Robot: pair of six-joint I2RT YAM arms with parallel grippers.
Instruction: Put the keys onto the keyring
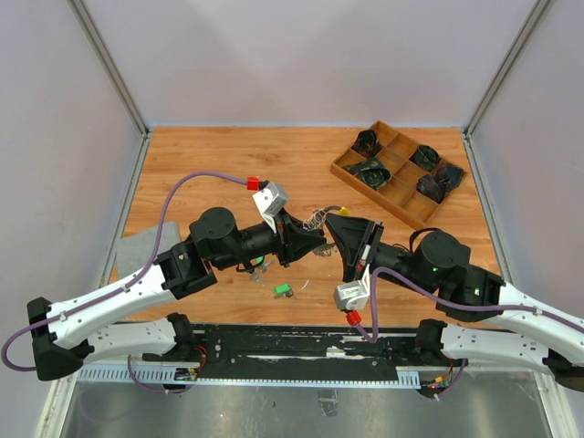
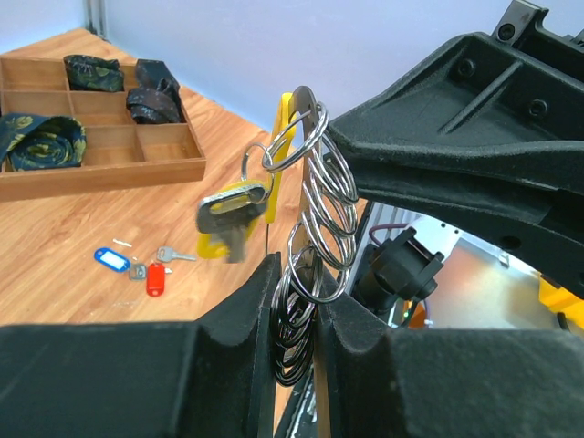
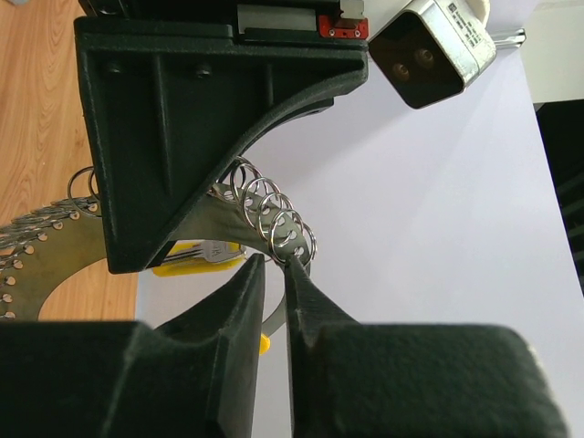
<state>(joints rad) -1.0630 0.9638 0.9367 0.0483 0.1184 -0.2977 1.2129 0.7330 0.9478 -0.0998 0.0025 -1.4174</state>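
The keyring [image 1: 319,219] hangs above the table's middle, between both grippers. My left gripper [image 2: 298,274] is shut on its stack of silvery rings [image 2: 324,182]. A yellow-headed key [image 2: 233,208] dangles from one small ring on it. My right gripper [image 3: 274,265] faces the left one, its jaws closed to a narrow slot with the keyring's curved metal band [image 3: 274,212] showing behind it, just below a row of small rings. The yellow key [image 3: 196,260] shows left of those jaws. Loose keys lie on the wood: a blue tag [image 2: 112,259], a red tag [image 2: 156,279] and a green one [image 1: 284,291].
A wooden compartment tray [image 1: 342,169] with dark rolled cloths stands at the back right. A grey cloth [image 1: 137,246] lies at the table's left edge. White and purple walls enclose the table on three sides.
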